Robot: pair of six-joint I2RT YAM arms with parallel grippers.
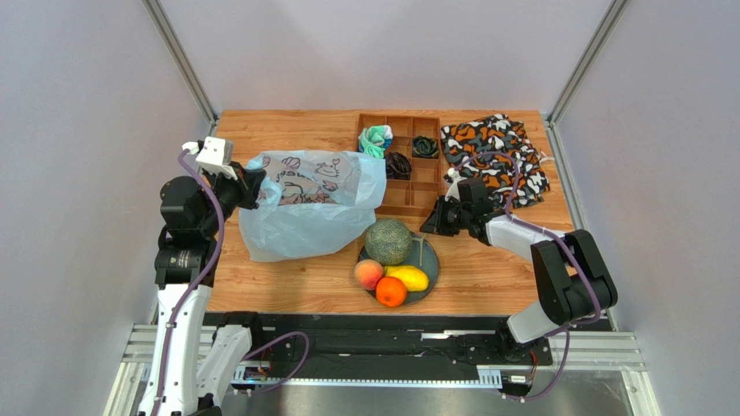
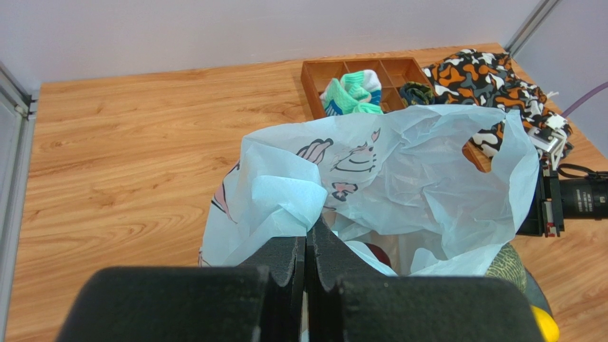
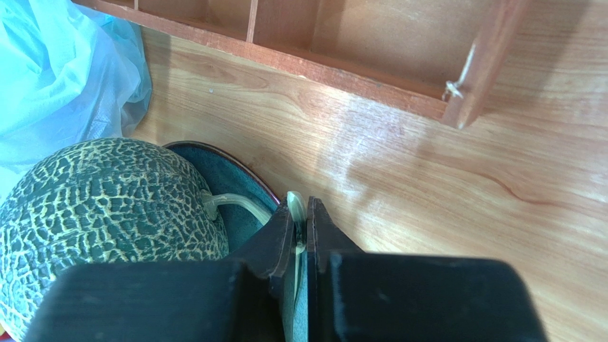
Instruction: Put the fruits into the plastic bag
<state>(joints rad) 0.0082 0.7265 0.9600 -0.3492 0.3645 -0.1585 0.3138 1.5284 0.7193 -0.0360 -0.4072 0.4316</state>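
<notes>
Wooden bench (image 1: 287, 286), plastic bag (image 1: 304, 217) held ready.
Left jaws pinch its rim, propping the mouth up; right jaws, beside the bag, clamp the melon (image 1: 387, 241) by its stem (image 3: 239, 201) for lifting.

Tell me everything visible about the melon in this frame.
The melon is round and grey-green, with pale raised netting over the rind and a pale stem curving off its side. It sits whole on the far part of the dark plate, the largest fruit there, with the peach and mango just in front. The bag lies against or just beside its left side. The right gripper has its jaws closed on the stem's end.
</notes>
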